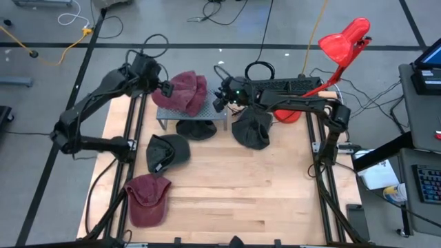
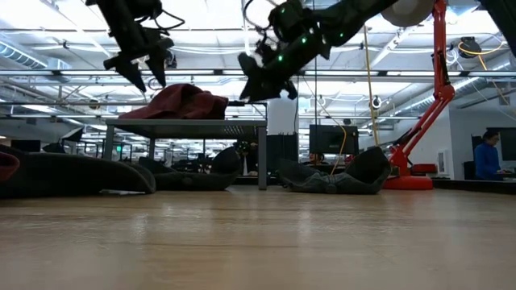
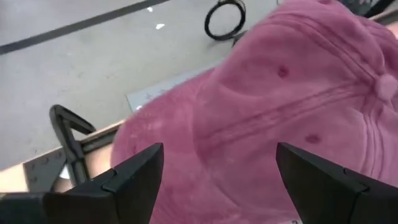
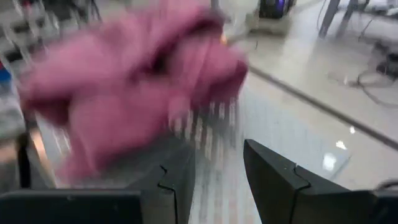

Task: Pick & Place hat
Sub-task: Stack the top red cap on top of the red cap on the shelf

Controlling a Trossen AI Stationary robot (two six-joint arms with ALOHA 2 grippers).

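A maroon hat (image 1: 187, 89) (image 2: 181, 101) lies crown up on a small grey rack (image 1: 210, 114) (image 2: 193, 124) at the table's far side. My left gripper (image 1: 165, 88) (image 2: 145, 79) is open at the hat's left side, just above rack height. In the left wrist view its fingers (image 3: 134, 177) stand apart with the hat (image 3: 280, 93) filling the space ahead of them. My right gripper (image 1: 220, 102) (image 2: 251, 87) is open at the rack's right end, facing the hat (image 4: 124, 81). I see neither gripper touching it.
A dark hat (image 1: 196, 129) lies under the rack, another (image 1: 251, 129) to its right and a third (image 1: 167, 151) toward the left. A second maroon cap (image 1: 147, 198) lies near the left front corner. A red lamp (image 1: 341, 41) stands at the far right.
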